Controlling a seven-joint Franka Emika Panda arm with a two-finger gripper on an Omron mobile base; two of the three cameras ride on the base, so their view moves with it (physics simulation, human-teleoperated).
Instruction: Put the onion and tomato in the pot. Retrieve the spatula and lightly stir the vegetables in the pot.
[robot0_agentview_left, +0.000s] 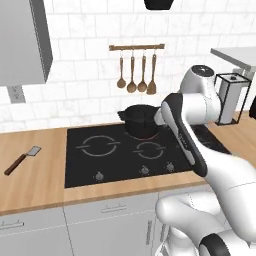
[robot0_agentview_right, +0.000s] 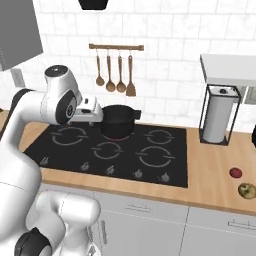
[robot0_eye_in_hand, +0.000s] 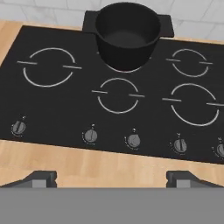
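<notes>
Pot (robot0_eye_in_hand: 127, 33) on black hob (robot0_eye_in_hand: 65, 109); wood counter (robot0_agentview_left: 35, 185)

The pot (robot0_eye_in_hand: 127, 33) looks matt black (like dull cast metal); the hob (robot0_eye_in_hand: 65, 109) is smooth black glass, the counter (robot0_agentview_left: 35, 185) pale grained wood, the spatula (robot0_agentview_left: 22, 159) grey metal on a reddish-brown handle

My black pot (robot0_eye_in_hand: 127, 35) sits upright and empty, top centre. Tomato (robot0_agentview_right: 235, 173) and onion (robot0_agentview_right: 246, 190) rest lower right; spatula (robot0_agentview_left: 22, 160) lies far left.
</notes>
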